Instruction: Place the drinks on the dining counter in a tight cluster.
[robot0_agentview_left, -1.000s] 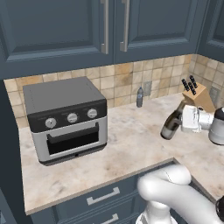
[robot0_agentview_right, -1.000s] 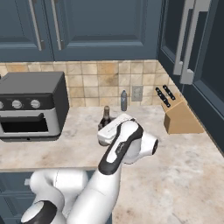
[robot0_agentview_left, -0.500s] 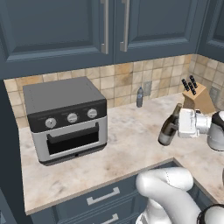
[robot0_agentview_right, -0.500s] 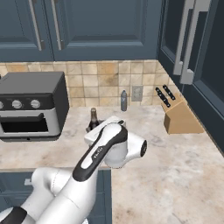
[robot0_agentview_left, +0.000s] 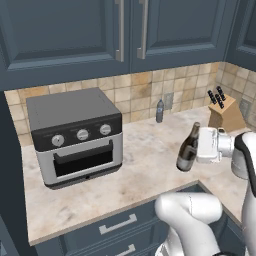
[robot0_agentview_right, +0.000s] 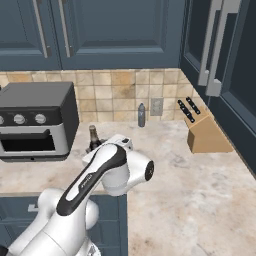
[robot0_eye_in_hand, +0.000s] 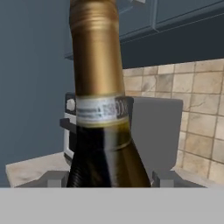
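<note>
Carry step: gripper (robot0_agentview_left: 199, 150) is clamped on the wine bottle (robot0_agentview_left: 188, 149) at its body, holding it slightly tilted above the marble worktop (robot0_agentview_left: 145, 150), in front of the knife block (robot0_agentview_left: 224, 111) and right of the toaster oven (robot0_agentview_left: 75, 135). Small grey-blue bottle (robot0_agentview_left: 159, 111) stands by the backsplash, well apart. Next: likely haul it to the dining counter, keep it upright. Neck band (robot0_eye_in_hand: 101, 110) has print, too blurred to read.

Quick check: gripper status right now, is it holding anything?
Gripper: closed on the dark glass wine bottle with gold foil neck, held tilted above the beige marble worktop.
</note>
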